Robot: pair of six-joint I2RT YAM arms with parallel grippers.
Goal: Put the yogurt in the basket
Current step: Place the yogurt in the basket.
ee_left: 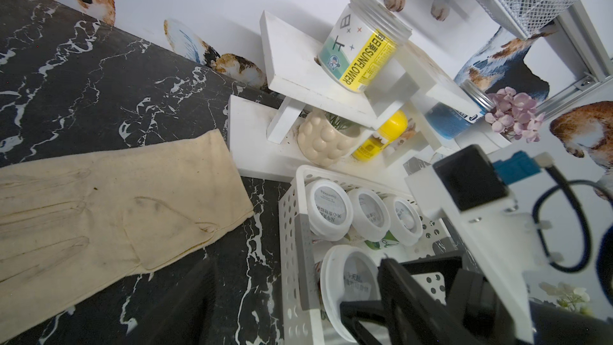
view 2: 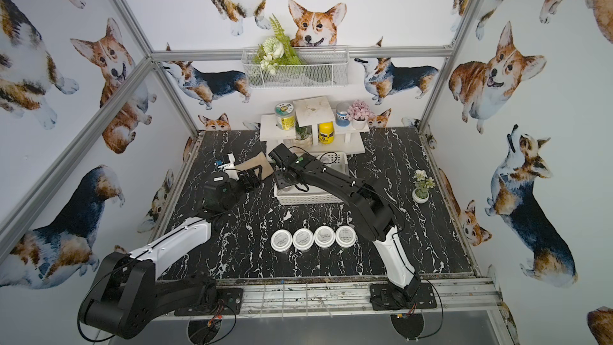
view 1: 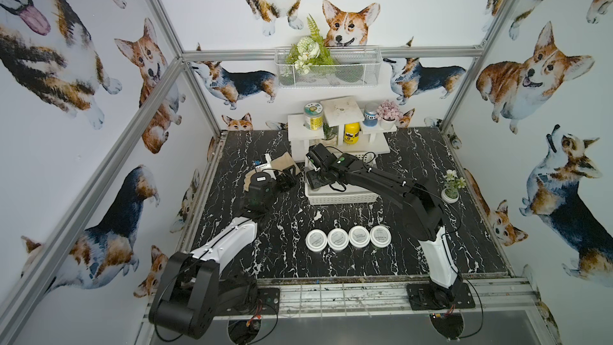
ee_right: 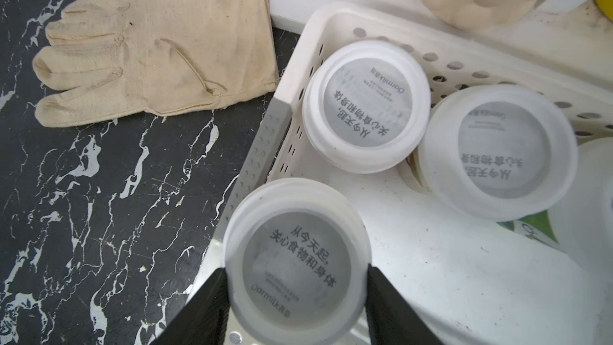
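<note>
Three white-lidded yogurt jars (ee_left: 368, 215) stand in the perforated white basket (ee_left: 292, 214); four more jars (view 1: 338, 238) line up apart.

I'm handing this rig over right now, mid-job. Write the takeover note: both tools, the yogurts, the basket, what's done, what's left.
Right tool: shut on a yogurt, held at the near left corner of the basket, not yet released.
Left tool: by the glove, left of the basket, seems empty; jaw opening unclear.
Done: three yogurts stand in the basket along its far wall.
Left: release this one, then move the four yogurts lined up on the table in front.
</note>
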